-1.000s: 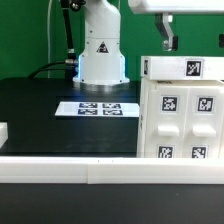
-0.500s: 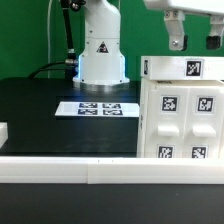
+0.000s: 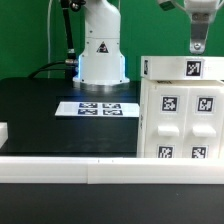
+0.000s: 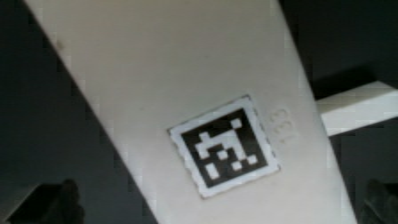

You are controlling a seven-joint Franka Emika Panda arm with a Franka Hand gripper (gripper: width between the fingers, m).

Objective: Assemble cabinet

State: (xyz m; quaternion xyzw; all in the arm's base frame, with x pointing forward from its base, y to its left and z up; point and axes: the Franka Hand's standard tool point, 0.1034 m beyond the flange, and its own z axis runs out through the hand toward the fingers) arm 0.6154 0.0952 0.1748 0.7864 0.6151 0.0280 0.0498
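Observation:
The cabinet, a big white box with tagged panels, stands at the exterior view's right on the black table. My gripper hangs just above its top panel, partly cut off by the picture's edge; one silver finger bracket shows. In the wrist view the cabinet's white top panel with one square tag fills the picture. My gripper is open and empty, with dark fingers apart on either side of the panel and touching nothing.
The marker board lies flat mid-table before the robot base. A small white block sits at the exterior view's left edge. A white rail runs along the front.
My gripper has moved slightly down, above the cabinet's top. The cabinet has not moved.

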